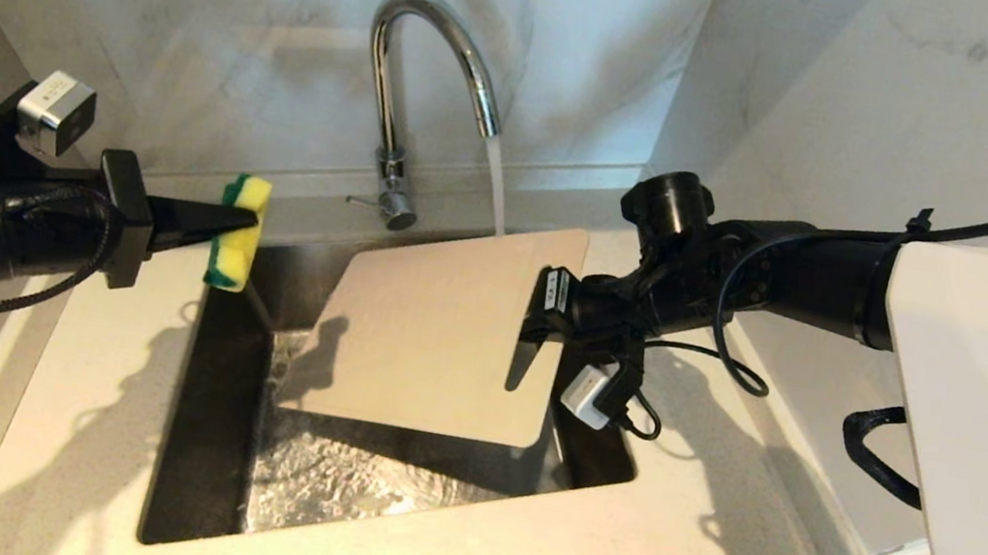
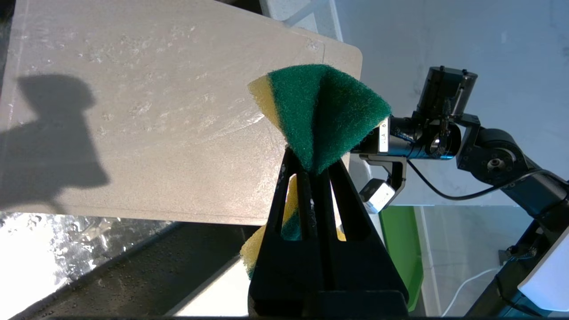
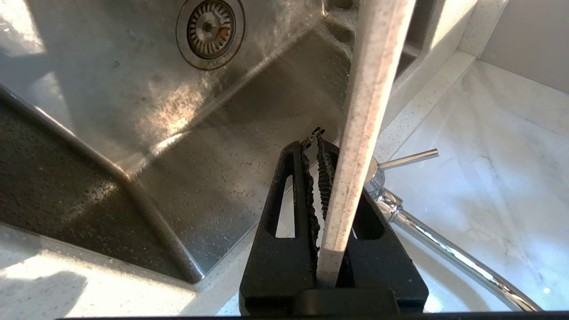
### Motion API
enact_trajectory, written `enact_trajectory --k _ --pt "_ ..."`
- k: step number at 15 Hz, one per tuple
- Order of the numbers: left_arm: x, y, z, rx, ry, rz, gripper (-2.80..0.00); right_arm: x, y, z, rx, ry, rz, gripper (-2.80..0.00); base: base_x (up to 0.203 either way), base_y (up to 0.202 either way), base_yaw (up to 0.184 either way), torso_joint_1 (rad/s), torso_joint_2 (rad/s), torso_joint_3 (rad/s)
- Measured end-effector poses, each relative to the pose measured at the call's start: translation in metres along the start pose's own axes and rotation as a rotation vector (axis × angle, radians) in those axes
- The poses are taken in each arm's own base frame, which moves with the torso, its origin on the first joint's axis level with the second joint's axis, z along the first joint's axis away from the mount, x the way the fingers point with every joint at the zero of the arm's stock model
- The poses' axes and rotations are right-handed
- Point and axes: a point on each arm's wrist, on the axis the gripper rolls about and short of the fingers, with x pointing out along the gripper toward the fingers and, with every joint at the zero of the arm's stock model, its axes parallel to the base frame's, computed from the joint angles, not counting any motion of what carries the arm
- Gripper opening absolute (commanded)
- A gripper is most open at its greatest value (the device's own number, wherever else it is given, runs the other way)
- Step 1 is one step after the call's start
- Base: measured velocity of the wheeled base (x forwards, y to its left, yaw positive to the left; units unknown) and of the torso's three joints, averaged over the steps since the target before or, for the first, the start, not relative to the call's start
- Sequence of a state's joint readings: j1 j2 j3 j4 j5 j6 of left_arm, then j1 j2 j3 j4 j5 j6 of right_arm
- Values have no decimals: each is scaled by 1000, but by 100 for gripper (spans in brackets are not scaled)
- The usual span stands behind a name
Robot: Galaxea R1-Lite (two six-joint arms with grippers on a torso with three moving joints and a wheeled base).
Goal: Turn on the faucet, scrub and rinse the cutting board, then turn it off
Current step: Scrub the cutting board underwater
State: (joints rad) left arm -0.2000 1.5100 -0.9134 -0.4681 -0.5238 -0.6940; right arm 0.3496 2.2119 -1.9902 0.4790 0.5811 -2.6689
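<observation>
Fig. legend, read L to R. Far L: left gripper [image 1: 242, 225], fingers clamped together on a green-and-yellow sponge [image 1: 238, 232], which is pinched at its middle and held over the L rim of the sink [image 1: 202, 430], near but not touching the board. The wrist view shows the green scouring face [image 2: 322, 113] fanned out toward the board's wet surface.

Centre: faucet [image 1: 416, 80] behind the basin, its thin lever [image 1: 359, 200] at the base; water is running from the spout & lands near the far edge of the cutting board [image 1: 437, 328]. The board is held tilted above the basin, far edge higher, and its face shows water sheeting across it. The basin floor below is wet, w/ the drain [image 3: 210, 27] visible under the board.

R: right gripper [image 1: 539, 314], fingers shut on the board's R edge; in its wrist view the board runs edge-on between the pads.

Step in hand, as judged: rinse under the stream, scrub pass likely due or between strokes. To do it well: keep the R grip firm since a wet board may slip; hold the tilt so runoff falls into the basin, not onto the counter [image 1: 92, 413]; bring the sponge in scouring side first w/ even pressure, working across the face; shift the board so the stream reaches unwashed areas. Lever closure comes last.
</observation>
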Motion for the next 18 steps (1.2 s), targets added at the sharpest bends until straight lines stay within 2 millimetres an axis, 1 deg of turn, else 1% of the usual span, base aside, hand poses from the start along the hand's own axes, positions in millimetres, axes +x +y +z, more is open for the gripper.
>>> enact_trajectory --k 18 --pt "-1 -1 0 2 -2 -2 -280 0 -4 -5 -64 53 -18 -280 0 0 0 0 0 0"
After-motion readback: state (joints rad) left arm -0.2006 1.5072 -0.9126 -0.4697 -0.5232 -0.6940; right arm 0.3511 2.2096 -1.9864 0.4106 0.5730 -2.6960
